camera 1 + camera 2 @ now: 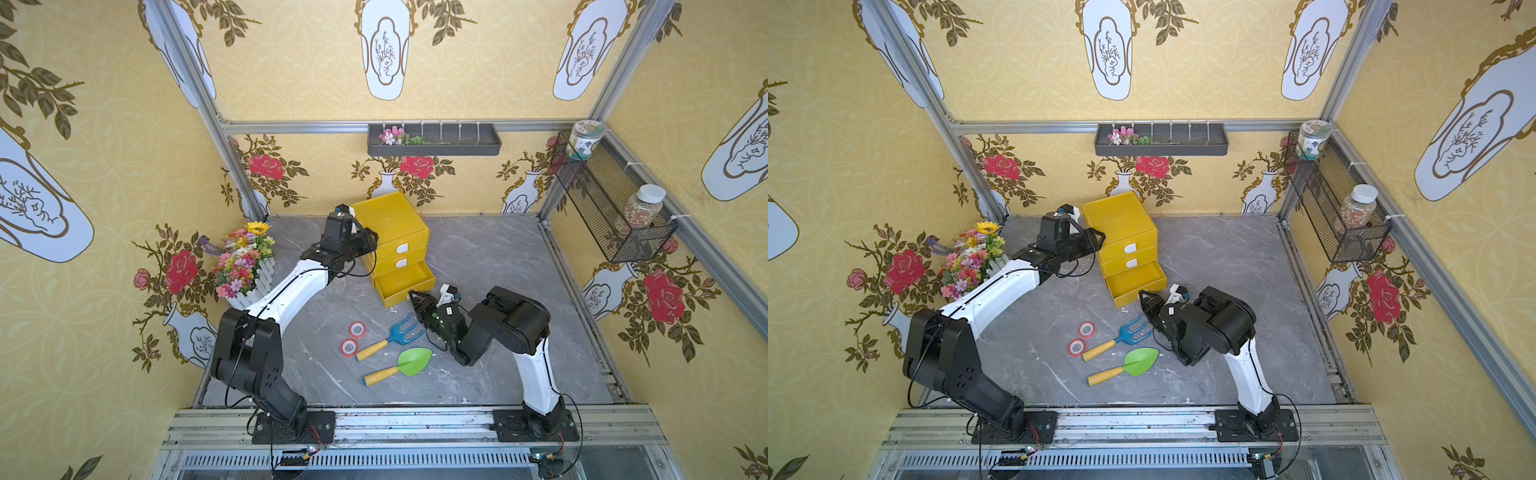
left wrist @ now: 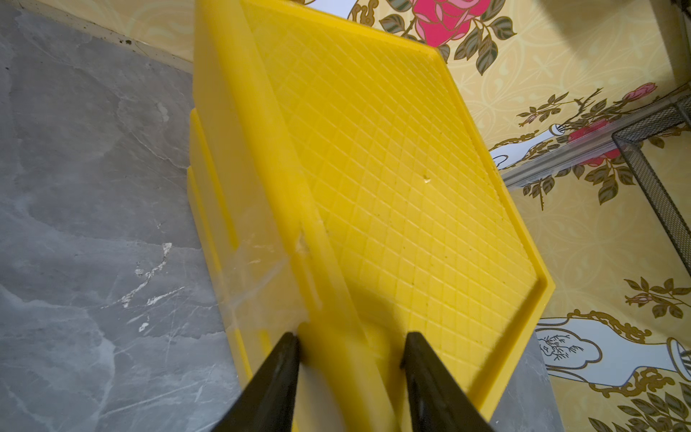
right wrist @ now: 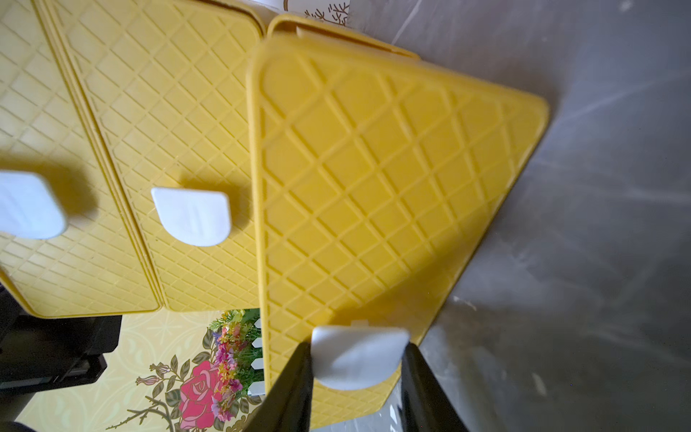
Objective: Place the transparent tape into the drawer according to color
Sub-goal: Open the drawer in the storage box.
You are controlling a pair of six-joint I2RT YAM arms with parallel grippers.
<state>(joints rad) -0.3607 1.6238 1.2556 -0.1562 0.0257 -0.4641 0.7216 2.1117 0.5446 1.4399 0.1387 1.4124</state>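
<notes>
Two red-tinted transparent tape rolls (image 1: 357, 329) (image 1: 349, 347) lie flat on the grey table, showing in both top views (image 1: 1086, 330) (image 1: 1077, 347). The yellow three-drawer cabinet (image 1: 390, 220) stands behind them, and its bottom drawer (image 1: 401, 279) is pulled out. My right gripper (image 1: 412, 296) (image 3: 357, 351) is shut on that drawer's white handle (image 3: 359, 368). The left gripper (image 1: 371, 242) (image 2: 351, 348) clamps the raised rim at the cabinet's top left edge (image 2: 336, 359). The two upper drawers (image 3: 149, 149) are closed.
A blue toy fork (image 1: 395, 334) and a green toy trowel (image 1: 409, 361) lie right of the tape rolls. A flower planter (image 1: 245, 262) stands at the left wall. A grey shelf tray (image 1: 434, 141) and a wire basket with jars (image 1: 611, 216) hang on the walls.
</notes>
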